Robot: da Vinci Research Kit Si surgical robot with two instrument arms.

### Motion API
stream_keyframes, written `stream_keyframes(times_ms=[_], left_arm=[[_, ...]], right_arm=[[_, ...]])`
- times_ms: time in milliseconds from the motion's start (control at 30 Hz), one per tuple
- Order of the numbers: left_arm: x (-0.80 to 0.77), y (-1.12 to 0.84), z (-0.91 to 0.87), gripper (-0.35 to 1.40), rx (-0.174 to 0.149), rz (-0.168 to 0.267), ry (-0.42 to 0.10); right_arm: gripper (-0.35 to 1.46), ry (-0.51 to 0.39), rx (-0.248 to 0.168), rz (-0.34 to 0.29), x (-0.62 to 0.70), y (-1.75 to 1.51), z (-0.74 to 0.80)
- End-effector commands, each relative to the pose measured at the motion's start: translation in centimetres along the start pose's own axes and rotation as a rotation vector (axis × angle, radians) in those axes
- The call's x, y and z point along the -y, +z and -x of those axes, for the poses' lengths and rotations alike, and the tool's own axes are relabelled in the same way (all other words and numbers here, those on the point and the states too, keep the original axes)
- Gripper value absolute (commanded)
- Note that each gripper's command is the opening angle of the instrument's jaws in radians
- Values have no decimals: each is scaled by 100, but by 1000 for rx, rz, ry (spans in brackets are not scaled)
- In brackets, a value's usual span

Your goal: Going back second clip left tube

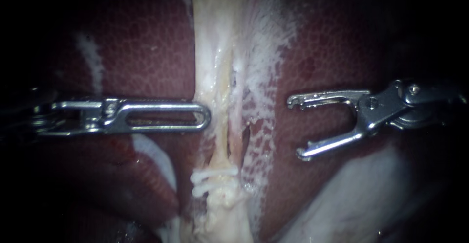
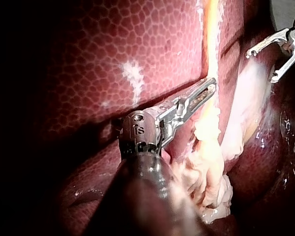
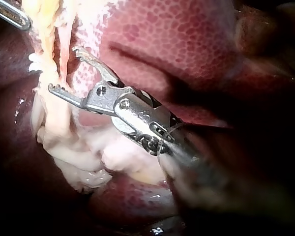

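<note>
Endoscope view: left instrument (image 1: 207, 116) jaws shut, right instrument (image 1: 295, 128) jaws open, empty; hooked tips could snag tube (image 1: 223, 125) on pullback

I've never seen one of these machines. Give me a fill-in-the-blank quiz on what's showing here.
1. The jaws of the right instrument stand ___, gripping nothing.
2. The jaws of the left instrument lie ___, their tip at the pale tissue.
3. In the endoscope view, the white clips sit ___ both instruments' tips.
4. The dark red tissue on both sides is the ___.
Missing words: open; shut; below; liver.
</note>
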Motion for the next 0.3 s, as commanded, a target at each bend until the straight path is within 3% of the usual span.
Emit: stream_keyframes(times_ms=[33,300], left_arm=[[-1,0,0,-35,0,-1,0],[-2,0,0,-35,-3,0,0]], right_arm=[[60,0,0,0,0,0,0],[60,0,0,0,0,0,0]])
